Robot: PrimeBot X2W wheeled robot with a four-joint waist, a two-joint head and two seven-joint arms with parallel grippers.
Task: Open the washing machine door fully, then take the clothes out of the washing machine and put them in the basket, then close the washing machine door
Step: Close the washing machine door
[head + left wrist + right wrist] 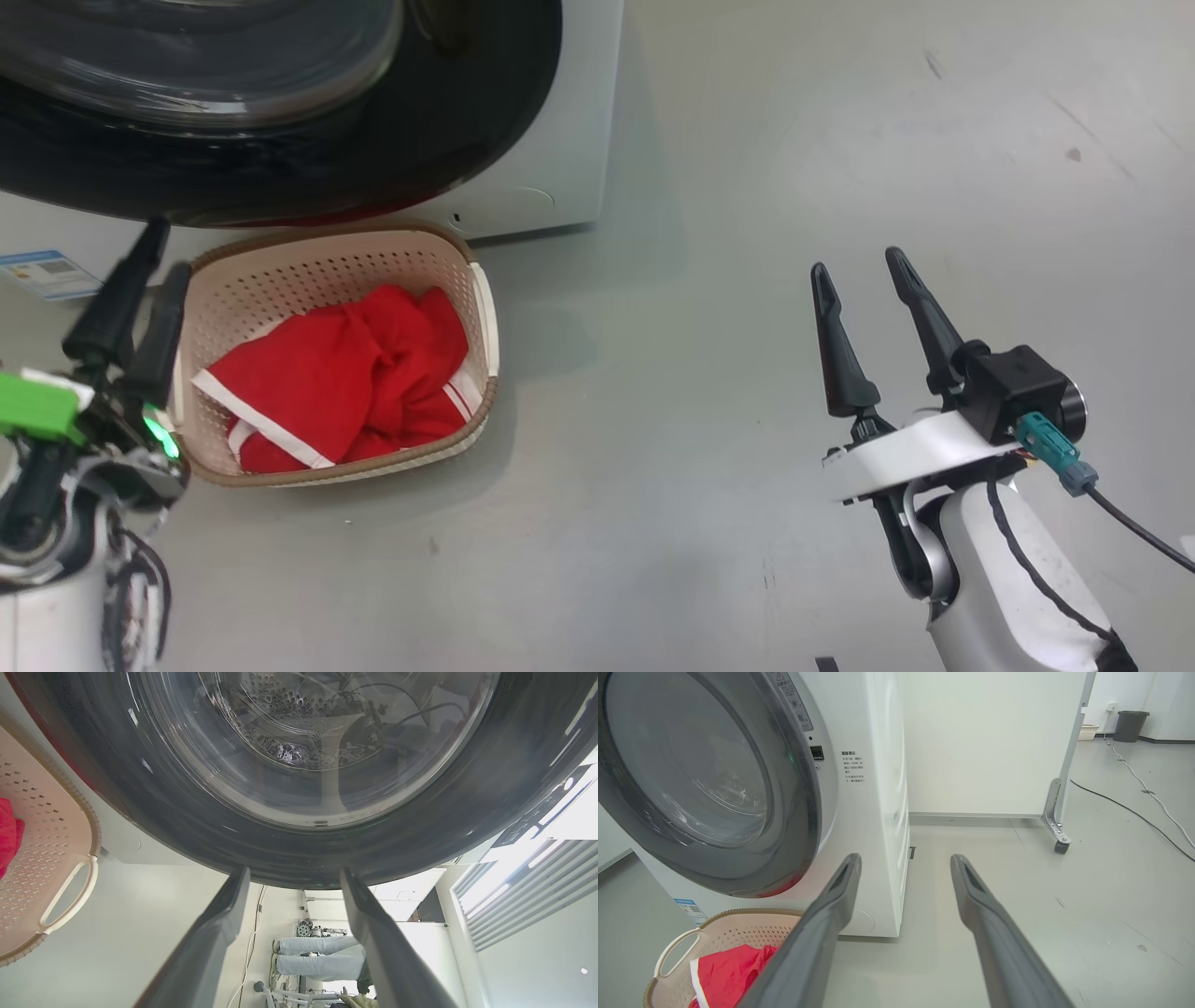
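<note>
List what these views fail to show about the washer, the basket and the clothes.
- Drum contents: in the left wrist view, reflections on the washing machine door glass blur the inside.
- Printed text on the washing machine: too small to read in the right wrist view.
- Blue label: too small to read in the head view.
- Basket floor: in the head view, the clothes cover it.

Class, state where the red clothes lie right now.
In the head view, the clothes lie inside the basket on the floor at the robot's left, by the washing machine door and beside the left pincer.
</note>
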